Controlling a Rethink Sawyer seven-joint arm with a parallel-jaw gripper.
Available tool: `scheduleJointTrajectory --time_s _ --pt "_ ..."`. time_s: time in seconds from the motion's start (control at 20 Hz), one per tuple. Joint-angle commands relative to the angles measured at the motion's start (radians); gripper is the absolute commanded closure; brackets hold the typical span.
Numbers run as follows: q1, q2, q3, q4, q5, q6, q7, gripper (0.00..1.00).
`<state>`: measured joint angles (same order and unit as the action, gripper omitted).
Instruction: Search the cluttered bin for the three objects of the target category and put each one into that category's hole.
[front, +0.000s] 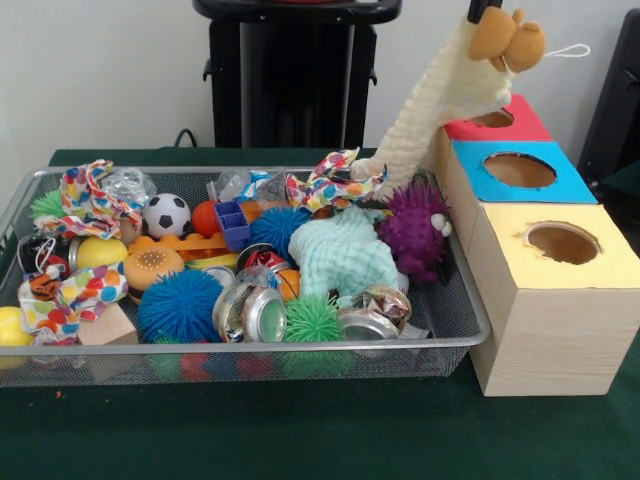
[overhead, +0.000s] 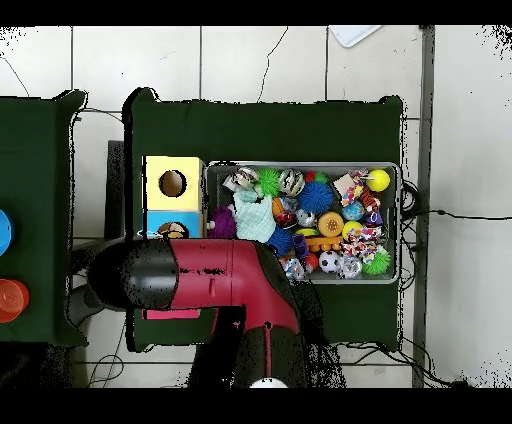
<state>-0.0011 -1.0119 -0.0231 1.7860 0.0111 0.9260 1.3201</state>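
Note:
Only the black tip of my gripper (front: 484, 8) shows, at the top edge of the front view. It is shut on the orange-brown bear (front: 508, 38), which hangs in the air just above the red-surround hole (front: 492, 118). A long cream knit cloth (front: 430, 100) hangs from the bear down into the far right corner of the wire bin (front: 250, 348). A small striped tiger (front: 42, 286) lies at the bin's left end. I cannot pick out the duckling. In the overhead view my arm (overhead: 200, 275) hides the gripper, the bear and the red hole.
The blue-surround hole (front: 518, 170) and the yellow-surround hole (front: 562, 242) are nearer the camera on separate boxes. The bin holds a purple spiky hedgehog (front: 415, 230), a mint plush (front: 340, 255), blue spiky balls (front: 178, 305), a soccer ball (front: 166, 213) and cans (front: 250, 312).

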Motion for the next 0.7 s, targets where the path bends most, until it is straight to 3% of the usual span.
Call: scheduleJointTrajectory --time_s 0.05,0.2,0.35,0.7 --pt "0.012 -0.046 -0.072 0.318 0.039 -0.176 0.276 1.0" --pt "0.001 -0.056 -0.065 0.421 0.033 -0.308 0.244 1.0" --pt "-0.016 -0.054 -0.046 0.475 0.029 -0.371 0.21 1.0" --pt "-0.061 -0.071 -0.023 0.523 0.006 -0.396 0.125 1.0"
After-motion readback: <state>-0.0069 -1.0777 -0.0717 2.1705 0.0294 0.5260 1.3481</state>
